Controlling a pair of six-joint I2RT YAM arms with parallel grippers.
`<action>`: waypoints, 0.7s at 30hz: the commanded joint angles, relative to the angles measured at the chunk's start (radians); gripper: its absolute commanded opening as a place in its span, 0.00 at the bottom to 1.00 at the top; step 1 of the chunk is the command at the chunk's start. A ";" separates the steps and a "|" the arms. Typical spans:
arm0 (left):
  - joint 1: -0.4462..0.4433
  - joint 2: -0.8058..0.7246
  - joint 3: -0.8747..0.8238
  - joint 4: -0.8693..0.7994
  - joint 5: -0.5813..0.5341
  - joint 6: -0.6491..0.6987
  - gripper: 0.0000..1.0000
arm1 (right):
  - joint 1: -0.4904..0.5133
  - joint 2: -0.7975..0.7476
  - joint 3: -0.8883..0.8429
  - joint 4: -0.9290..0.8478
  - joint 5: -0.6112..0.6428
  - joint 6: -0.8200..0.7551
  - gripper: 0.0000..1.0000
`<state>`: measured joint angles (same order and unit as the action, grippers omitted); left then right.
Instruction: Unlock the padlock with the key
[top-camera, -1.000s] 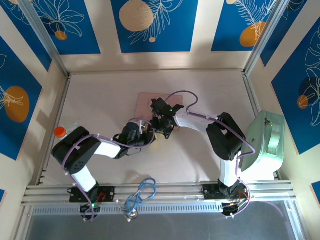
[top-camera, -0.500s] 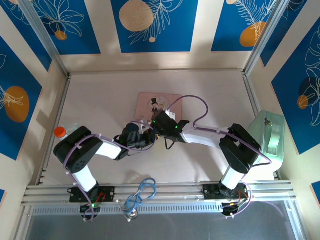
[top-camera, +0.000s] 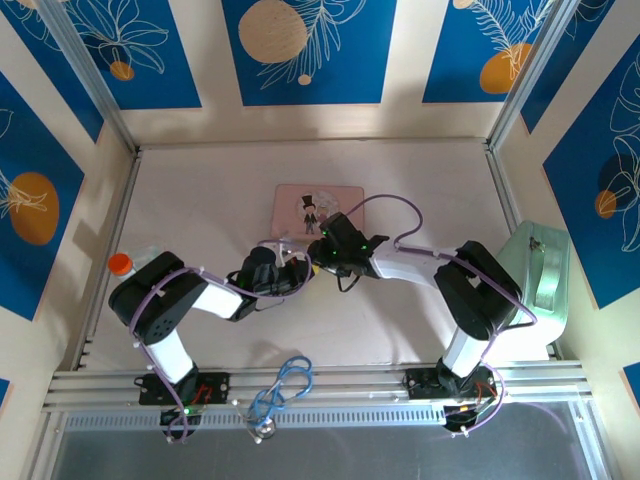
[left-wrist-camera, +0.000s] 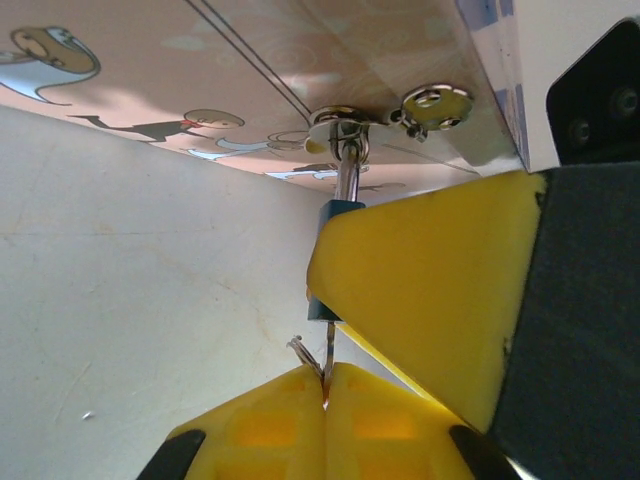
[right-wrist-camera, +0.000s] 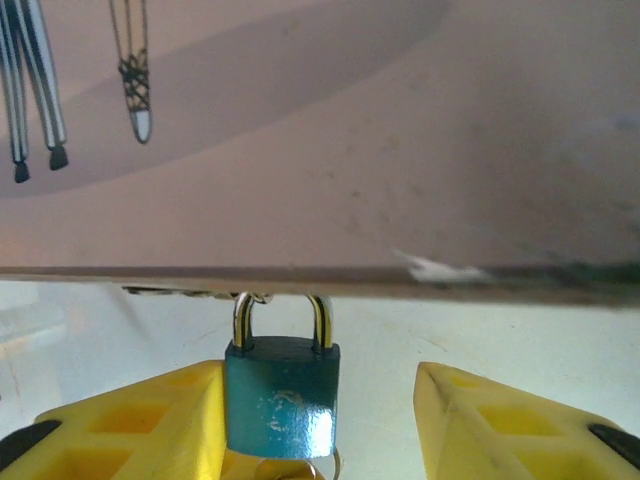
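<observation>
Lengthwise, padlock (right-wrist-camera: 281, 395) shackle toward pink tin (right-wrist-camera: 300, 150), body between right gripper (right-wrist-camera: 320, 400)'s parted fingers (right-wrist-camera: 470, 420).

The table (top-camera: 200, 190) has a pale, cream-coloured, plain matte top, fenced by metal posts and a rail along its near edge. A flat pink tin (top-camera: 318, 205) with a drawn couple on its lid lies on it around the middle, a little toward the far side. In the left wrist view the tin's (left-wrist-camera: 150, 90) pink side rises straight off the bare tabletop (left-wrist-camera: 130, 290). A clear bottle with an orange cap (top-camera: 121, 264) lies near the left edge. A mint-green case (top-camera: 532, 290) sits at the right edge, beyond the post.
</observation>
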<state>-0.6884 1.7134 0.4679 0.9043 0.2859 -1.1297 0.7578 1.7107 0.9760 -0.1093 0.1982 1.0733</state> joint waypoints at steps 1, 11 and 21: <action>0.013 0.014 0.008 0.091 -0.013 -0.010 0.00 | 0.008 0.030 0.039 -0.073 -0.050 -0.051 0.51; 0.014 0.022 0.002 0.106 -0.011 -0.017 0.00 | 0.022 0.021 0.050 -0.010 0.039 -0.045 0.47; 0.013 0.040 0.000 0.132 -0.010 -0.028 0.00 | 0.052 0.014 0.033 0.006 0.116 0.000 0.33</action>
<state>-0.6827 1.7397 0.4644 0.9447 0.2802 -1.1515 0.7948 1.7378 1.0206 -0.1165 0.3000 1.0599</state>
